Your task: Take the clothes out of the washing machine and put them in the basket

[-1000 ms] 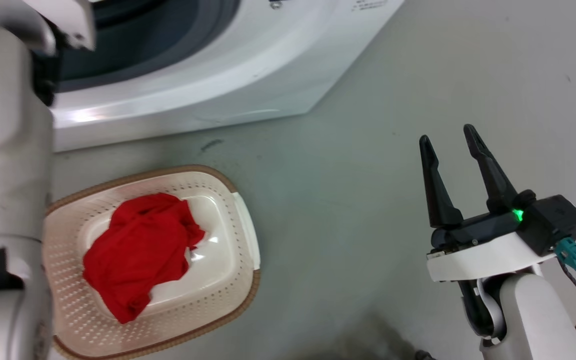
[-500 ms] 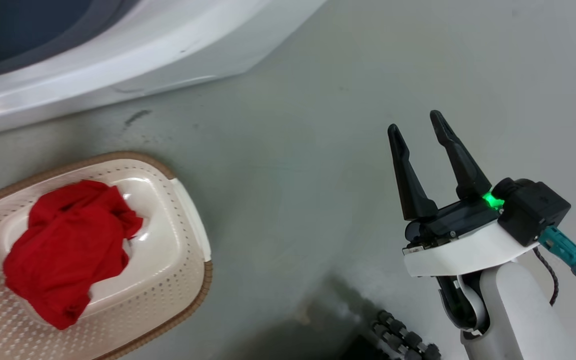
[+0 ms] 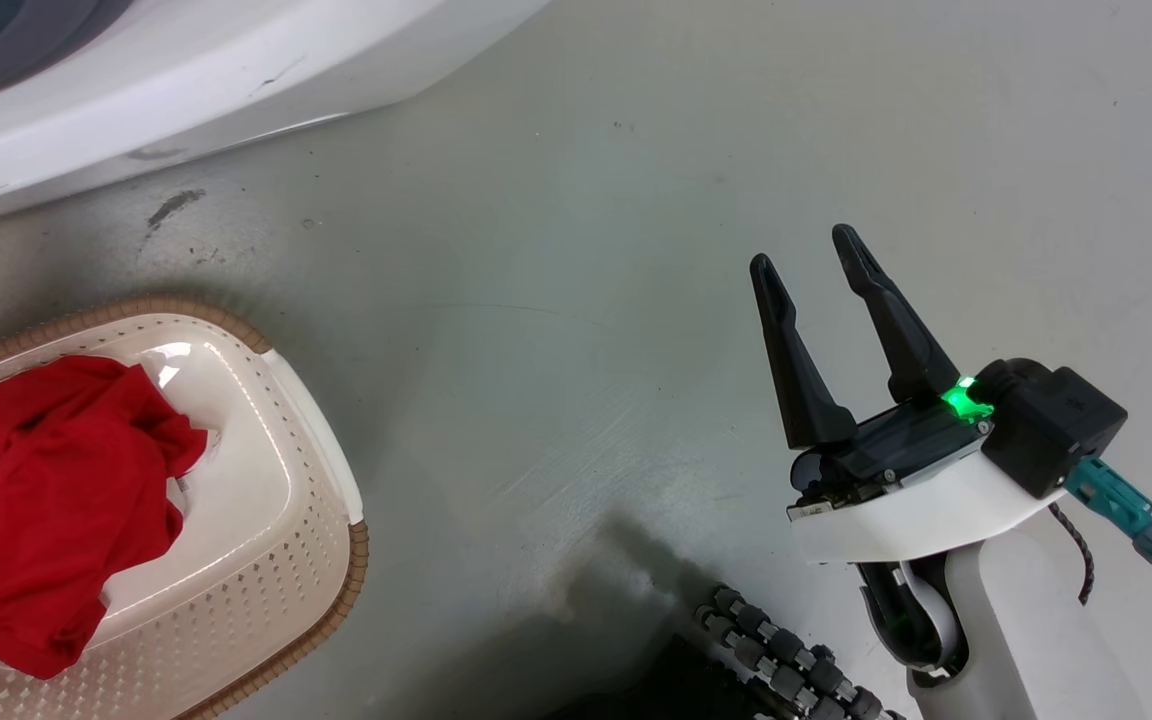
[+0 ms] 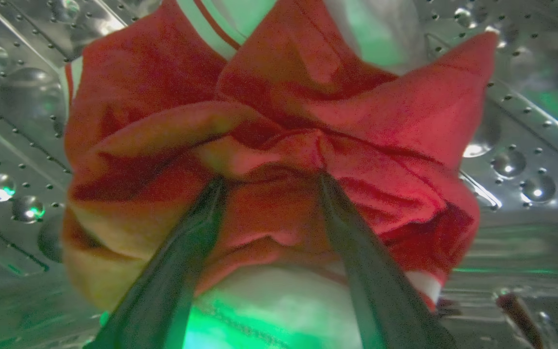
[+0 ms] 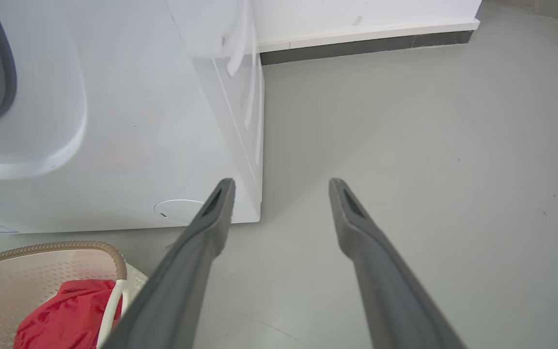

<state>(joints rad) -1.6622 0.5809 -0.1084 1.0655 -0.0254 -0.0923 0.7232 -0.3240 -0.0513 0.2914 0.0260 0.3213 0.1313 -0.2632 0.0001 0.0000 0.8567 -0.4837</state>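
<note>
Inside the washing machine's perforated steel drum (image 4: 17, 121) lies a bunched red garment (image 4: 356, 121) of the clothes, with white striped trim at its top. My left gripper (image 4: 269, 182) is open, and both fingertips press into the fabric with a fold between them. In the head view the white washing machine (image 3: 186, 90) sits at the upper left. The cream basket (image 3: 321, 470) at the lower left holds another red garment (image 3: 46, 500). My right gripper (image 3: 802, 247) hovers open and empty over the floor, right of the basket. The right wrist view shows the right gripper (image 5: 281, 182), washing machine (image 5: 114, 121) and basket (image 5: 41, 249).
Grey floor spreads between the basket and my right arm. A dark scuff (image 3: 174, 205) marks the floor by the washer's base. My own base's black ribbed wheels (image 3: 786, 660) show at the bottom edge. A wall with dark skirting (image 5: 366, 41) stands behind the washer.
The head camera has swung, so washer and basket have slid left in the picture and my left arm has left it. The right gripper stays open in the same pose.
</note>
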